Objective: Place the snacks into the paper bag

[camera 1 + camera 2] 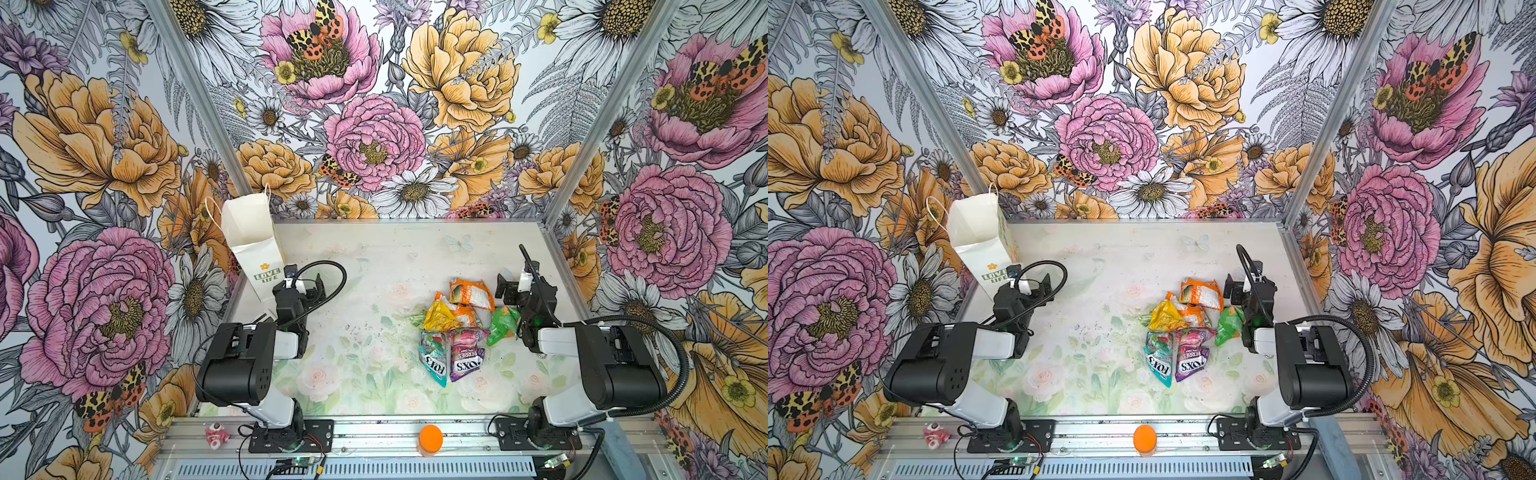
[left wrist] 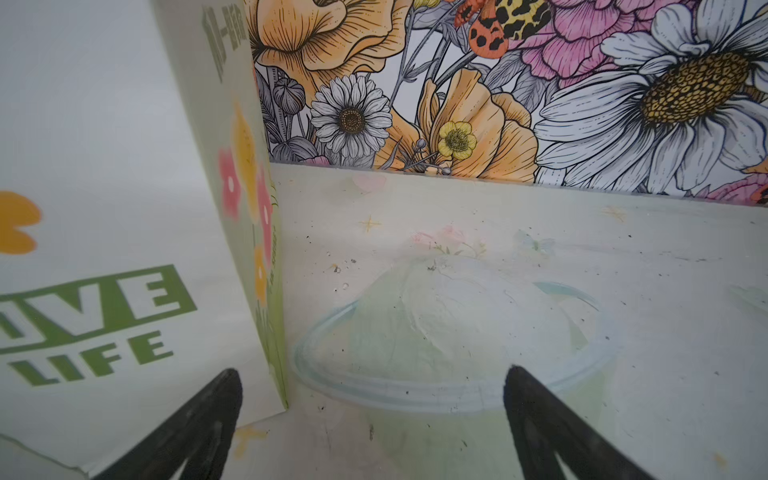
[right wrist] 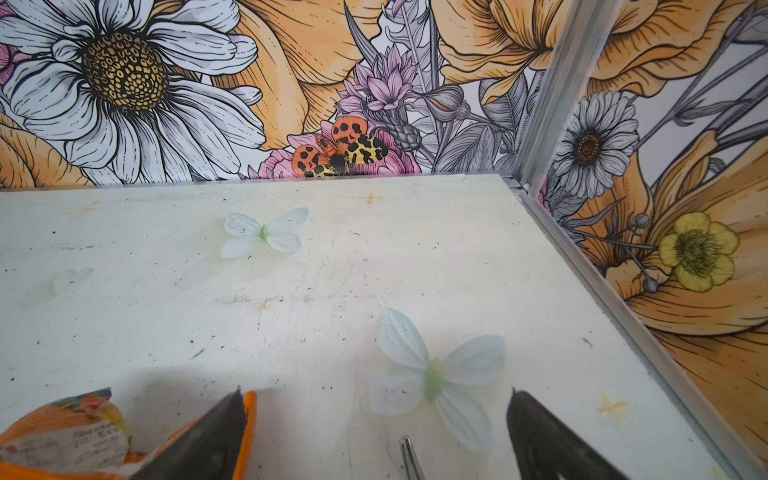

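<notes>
The snacks lie in a heap right of the table's middle: an orange packet (image 1: 471, 293) at the far end, a yellow one (image 1: 439, 318) over a second orange one (image 1: 468, 316), a bright green one (image 1: 502, 325), a small pale green one (image 1: 417, 320), and teal (image 1: 434, 360) and purple (image 1: 465, 357) FOX'S packets nearest the front. The white paper bag (image 1: 249, 245) stands upright and open at the far left. My left gripper (image 1: 305, 279) is open and empty beside the bag's base (image 2: 104, 208). My right gripper (image 1: 515, 282) is open and empty just right of the far orange packet (image 3: 62, 436).
An orange round-lidded jar (image 1: 430, 438) and a pink-white figurine (image 1: 217, 434) sit on the front metal rail. Flowered walls close the table on three sides, with a metal corner post (image 3: 552, 91) near my right gripper.
</notes>
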